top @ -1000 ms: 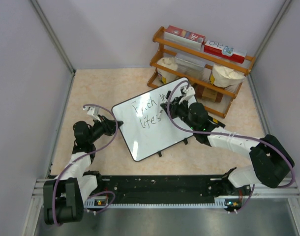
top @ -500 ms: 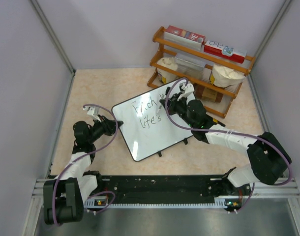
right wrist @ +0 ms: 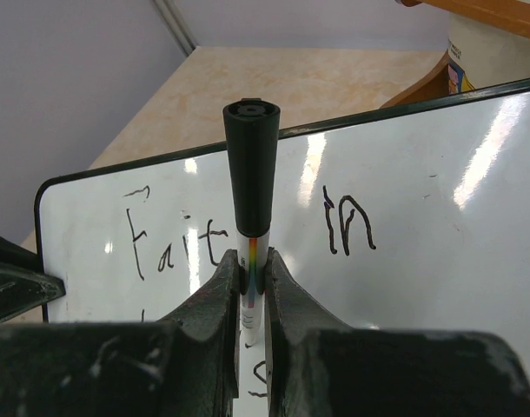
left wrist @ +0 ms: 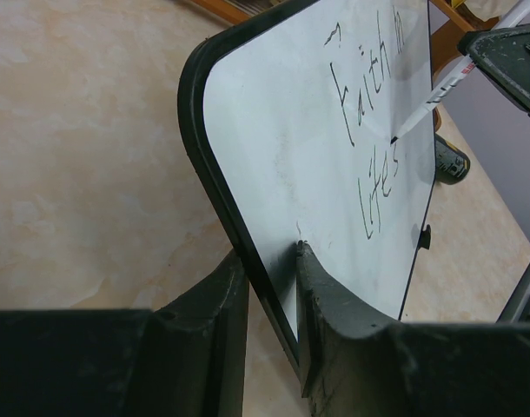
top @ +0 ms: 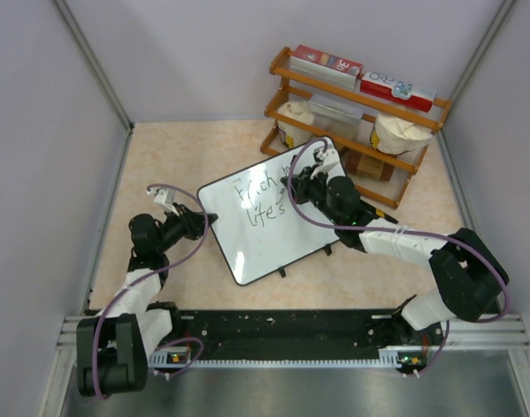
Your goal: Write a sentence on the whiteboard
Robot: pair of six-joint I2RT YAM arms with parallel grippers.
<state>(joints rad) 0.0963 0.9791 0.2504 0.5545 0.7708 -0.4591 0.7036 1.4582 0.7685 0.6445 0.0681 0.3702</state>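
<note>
Beige, marble-patterned table [top: 178, 148] fills the floor of a grey-walled booth, with a black rail [top: 282, 334] across its near edge where the two arms are bolted.

Nearest to that rail, at the left rim of the whiteboard [top: 256, 234], the left gripper [top: 198, 223] pinches the board's black edge. The left wrist view shows its fingers [left wrist: 221, 295] on either side of the rim, close to a rounded corner.

The whiteboard sits at the middle of the table, turned at an angle, with its small black feet [top: 281, 272] along the edge facing the rail. Its lower half is blank. On the upper half is the sentence [top: 261, 200] in thin black strokes: "Faith in" on one line and "life's" beneath it.

Over the far right part of the whiteboard, the right gripper [top: 301, 187] has its jaws pressed together on a marker [right wrist: 250, 174]. The marker has a white barrel with a black cap on the end pointing away from the board. The fingers clamp it just below that cap. In the left wrist view its tip meets the board's face beside the end of "life's".

Behind the whiteboard's far corner stands an orange wooden rack [top: 361, 94]. It holds red boxes [top: 326, 59] on top and white tubs [top: 402, 135] below.
</note>
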